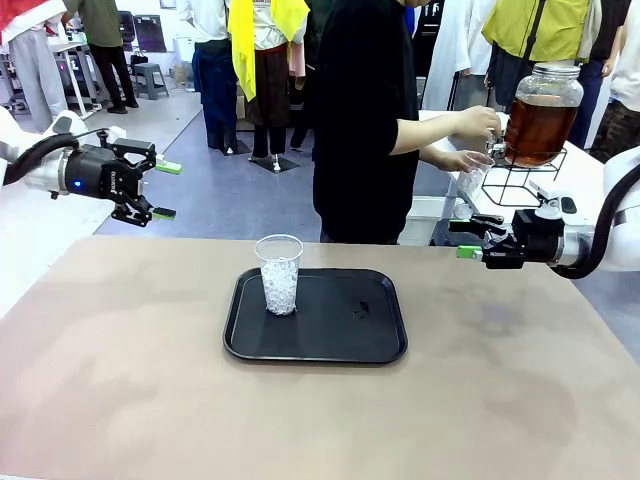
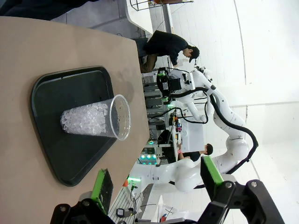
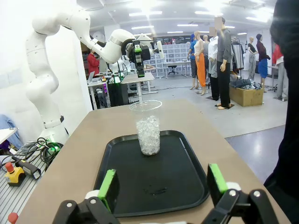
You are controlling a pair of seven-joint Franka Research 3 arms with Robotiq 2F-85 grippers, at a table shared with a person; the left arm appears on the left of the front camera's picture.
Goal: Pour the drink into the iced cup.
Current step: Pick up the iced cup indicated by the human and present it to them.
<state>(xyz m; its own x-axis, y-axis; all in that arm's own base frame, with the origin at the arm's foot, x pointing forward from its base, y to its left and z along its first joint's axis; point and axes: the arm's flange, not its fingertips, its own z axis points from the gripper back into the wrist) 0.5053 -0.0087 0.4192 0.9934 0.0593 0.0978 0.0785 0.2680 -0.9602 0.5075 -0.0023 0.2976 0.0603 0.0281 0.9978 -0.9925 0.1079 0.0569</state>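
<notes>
Bright, even overhead light; soft shadows; sharp frames, wide-angle wrist-view distortion.

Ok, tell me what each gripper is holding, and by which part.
Nothing: the left gripper and the right gripper are both open and empty, away from the iced cup on the tray.
</notes>
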